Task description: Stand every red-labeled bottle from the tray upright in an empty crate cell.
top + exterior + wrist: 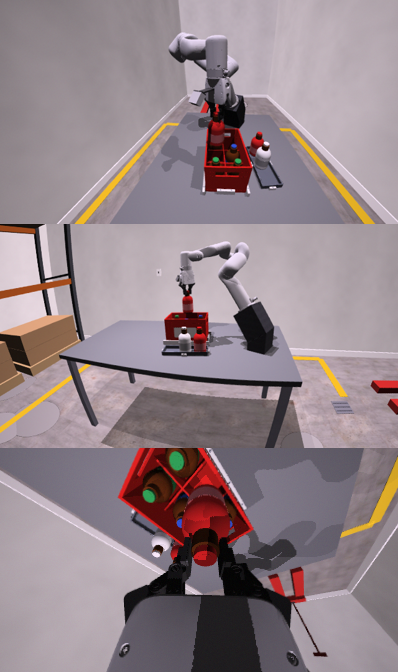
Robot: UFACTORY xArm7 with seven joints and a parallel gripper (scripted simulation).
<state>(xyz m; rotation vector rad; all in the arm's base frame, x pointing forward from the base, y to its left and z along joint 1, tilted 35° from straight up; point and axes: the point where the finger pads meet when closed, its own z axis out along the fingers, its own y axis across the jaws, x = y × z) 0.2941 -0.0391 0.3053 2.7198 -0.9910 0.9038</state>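
Note:
My gripper [215, 111] [186, 292] [205, 546] is shut on the neck of a red-labeled bottle [216, 134] [187, 304] [204, 512]. The bottle hangs upright over the back left part of the red crate [227, 178] [171, 330] [134, 484], its base about at rim level. In the crate stand two green-capped brown bottles [215, 161] [237, 162] [149, 494] [176, 460] and two blue-capped ones [233, 152]. On the dark tray [271, 181] [169, 352] beside the crate stand another red-labeled bottle [257, 144] [199, 340] and a white-labeled bottle [263, 156] [185, 340] [160, 542], both upright.
The arm's black base [234, 113] [256, 328] sits on the grey table [130, 348] behind the crate. A shelf rack with cardboard boxes [37, 339] stands left of the table. Yellow floor lines [329, 177] border the area.

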